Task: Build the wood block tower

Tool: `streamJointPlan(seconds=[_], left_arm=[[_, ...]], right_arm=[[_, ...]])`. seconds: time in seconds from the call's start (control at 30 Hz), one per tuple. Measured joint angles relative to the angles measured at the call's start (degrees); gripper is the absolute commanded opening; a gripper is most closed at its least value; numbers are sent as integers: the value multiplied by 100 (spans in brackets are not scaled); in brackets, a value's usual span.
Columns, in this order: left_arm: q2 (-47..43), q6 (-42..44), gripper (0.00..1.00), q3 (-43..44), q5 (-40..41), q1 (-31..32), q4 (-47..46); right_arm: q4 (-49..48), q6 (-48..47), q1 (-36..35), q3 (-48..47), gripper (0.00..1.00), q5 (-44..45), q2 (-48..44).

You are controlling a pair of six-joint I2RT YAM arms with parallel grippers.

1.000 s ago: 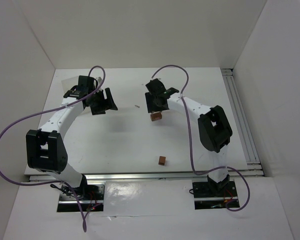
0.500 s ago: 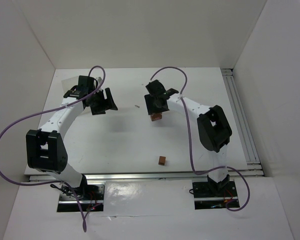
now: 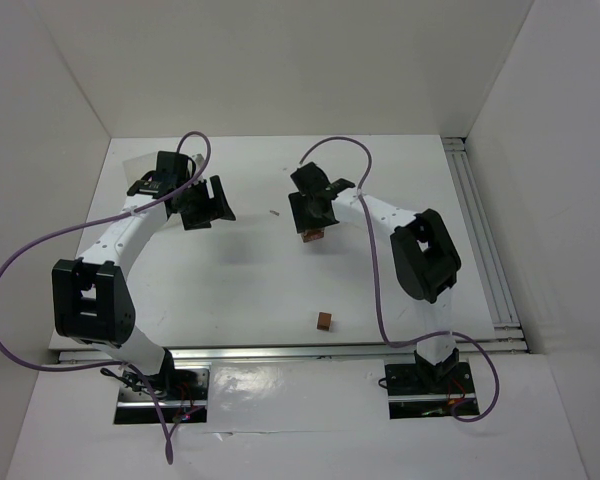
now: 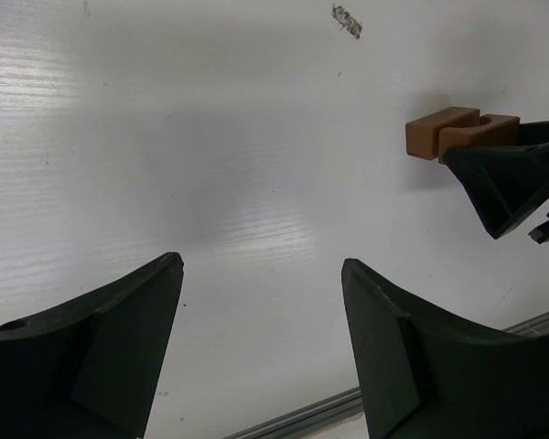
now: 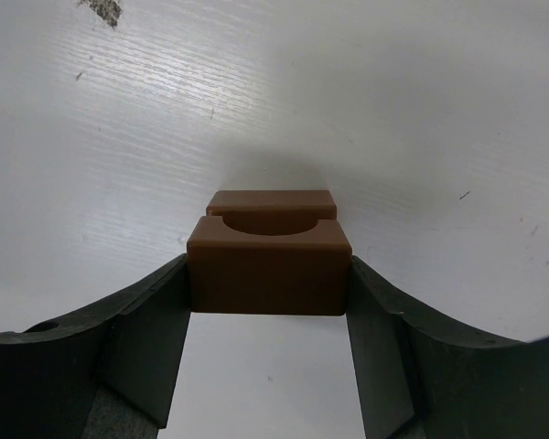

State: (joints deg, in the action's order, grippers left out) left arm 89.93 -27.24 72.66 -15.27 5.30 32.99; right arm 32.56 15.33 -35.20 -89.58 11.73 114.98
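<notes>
The right gripper [image 5: 267,274] is clamping a notched wood block [image 5: 269,261] between its half-closed fingers, with a second block [image 5: 271,199] just beneath it. The left gripper [image 4: 261,265] is hanging wide open and empty, well apart. A lone cube [image 3: 324,320] is lying near the table's [image 3: 230,280] front edge.

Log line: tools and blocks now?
left tool: open, empty | right tool: shut on notched block | second block: beneath it | loose block: near front edge
</notes>
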Motion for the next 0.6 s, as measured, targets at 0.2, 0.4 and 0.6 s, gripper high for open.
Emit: streamJointPlan(seconds=[0.2,0.4,0.6], left_arm=[[0,2,82,0,0,0,0],[0,2,82,0,0,0,0],[0,2,82,0,0,0,0]], right_arm=[[-2,-2,0,2,58,0,57],[-2,-2,0,2,60,0,76],[-2,-26,0,2,61,0,76]])
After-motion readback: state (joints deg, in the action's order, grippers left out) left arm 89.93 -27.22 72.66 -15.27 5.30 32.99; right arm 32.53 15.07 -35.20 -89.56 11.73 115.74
